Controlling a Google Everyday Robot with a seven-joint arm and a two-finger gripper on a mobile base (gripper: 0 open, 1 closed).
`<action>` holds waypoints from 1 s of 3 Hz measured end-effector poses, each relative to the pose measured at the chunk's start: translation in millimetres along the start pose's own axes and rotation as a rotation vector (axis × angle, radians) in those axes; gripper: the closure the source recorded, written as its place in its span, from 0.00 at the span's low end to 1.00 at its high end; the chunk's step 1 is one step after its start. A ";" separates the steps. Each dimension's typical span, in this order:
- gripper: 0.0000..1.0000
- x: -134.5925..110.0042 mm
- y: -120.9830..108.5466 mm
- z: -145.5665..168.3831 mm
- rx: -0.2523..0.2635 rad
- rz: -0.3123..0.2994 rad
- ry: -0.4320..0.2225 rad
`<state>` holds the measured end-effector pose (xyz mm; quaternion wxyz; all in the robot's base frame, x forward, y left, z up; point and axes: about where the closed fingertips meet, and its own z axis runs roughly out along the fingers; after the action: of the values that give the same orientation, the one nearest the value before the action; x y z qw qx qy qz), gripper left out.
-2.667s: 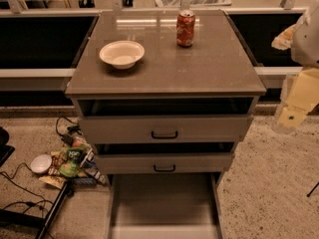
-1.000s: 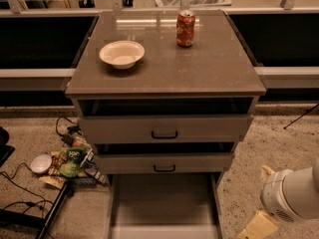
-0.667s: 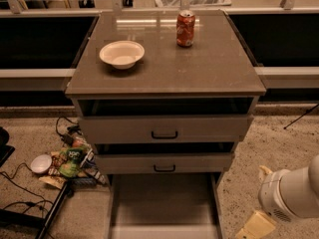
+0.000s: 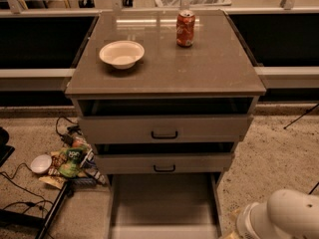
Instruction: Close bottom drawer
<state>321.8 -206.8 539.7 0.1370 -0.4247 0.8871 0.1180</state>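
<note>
The bottom drawer (image 4: 164,203) is pulled far out of the cabinet. Its plain grey tray reaches the lower edge of the view, and its front with the handle is out of view below. The two drawers above it (image 4: 164,129) (image 4: 164,164) each show a small dark handle and stand slightly out. My white arm (image 4: 286,214) is at the bottom right, beside the drawer's right side. Only a tan sliver of my gripper (image 4: 231,231) shows at the lower edge, close to the tray's right wall.
A white bowl (image 4: 121,53) and a red soda can (image 4: 185,29) stand on the cabinet top (image 4: 199,68). Snack bags (image 4: 70,161), a white lid (image 4: 40,163) and black cables lie on the floor left of the cabinet. Speckled floor lies to the right.
My arm has come down from beside the cabinet top to the floor-level bottom right, and the gripper has sunk almost out of view. The drawers have not moved.
</note>
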 end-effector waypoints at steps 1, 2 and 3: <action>0.69 39.8 -10.3 84.9 -0.036 0.103 -0.054; 0.92 67.6 -5.5 143.4 -0.101 0.168 -0.073; 1.00 91.8 7.3 194.0 -0.174 0.238 -0.103</action>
<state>288.5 -205.4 327.5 0.1300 -0.3204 0.9094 0.2314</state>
